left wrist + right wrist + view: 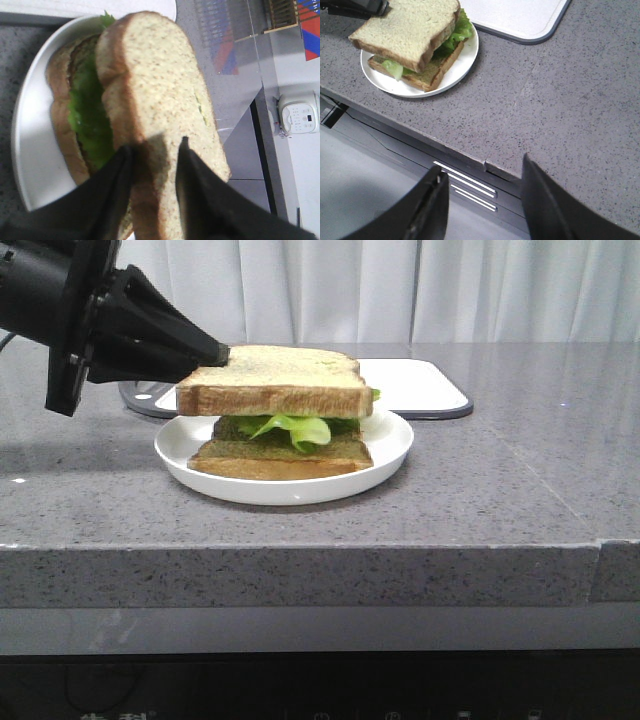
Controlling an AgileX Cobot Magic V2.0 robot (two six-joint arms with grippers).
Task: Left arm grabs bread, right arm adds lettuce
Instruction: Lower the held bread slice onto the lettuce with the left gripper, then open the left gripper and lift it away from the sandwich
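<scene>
The bread (pixel 275 381) sits pinched by its crust edge in my left gripper (pixel 154 150), one finger (pixel 112 175) under the slice and the other pressed on its speckled top face. I hold it level, down on top of the lettuce (pixel 295 428), which lies beyond my fingertips on the thinner lower slice (pixel 282 458) inside the white plate (pixel 395 445). Past the plate lies a white cutting board (pixel 415 385) on the grey counter (pixel 500 490). My right gripper (pixel 482 200) hangs well off from the plate over the counter's front edge, its fingers half open and holding nothing.
</scene>
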